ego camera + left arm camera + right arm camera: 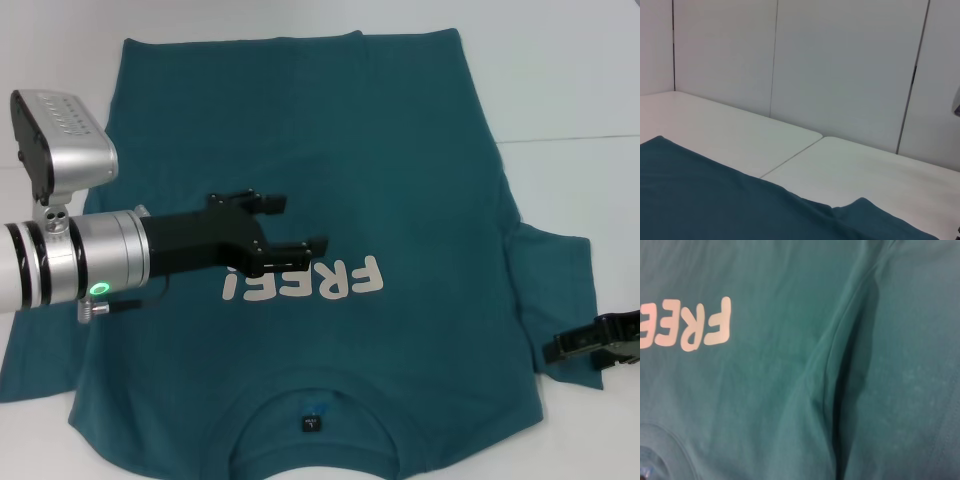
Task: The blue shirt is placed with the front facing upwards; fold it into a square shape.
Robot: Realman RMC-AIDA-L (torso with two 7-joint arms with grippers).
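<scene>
A large blue shirt (pixel 380 180) lies flat and face up on a white desk (pixel 580 90), filling most of the head view. Its collar (pixel 312 400) sits at the bottom centre of the frame and its hem runs along the top. Off-white lettering (pixel 305 282) crosses the chest, just left of centre. One sleeve (pixel 555 290) spreads out at the right edge of the frame; the other shows at the lower left, partly hidden by the arm.

The left claw (pixel 275 225) reaches in from the left of the frame, above the middle of the shirt and over the end of the lettering. Its two black fingers stand apart, open, and hold nothing. The left wrist view shows only the shirt's far edge, the desk and a pale wall (pixel 840 65) behind.

The right claw (pixel 600 345) sits at the lower right edge of the frame, by the sleeve's outer end. Only part of it shows, but it is open. Its wrist view looks down on the sleeve seam (pixel 840 350), which is creased.

No fold appears to be made yet. Likely risks: a pinch taken mid-chest could gather both layers and bunch the cloth, and lifting the creased sleeve unevenly could leave a crooked fold rather than a square.
</scene>
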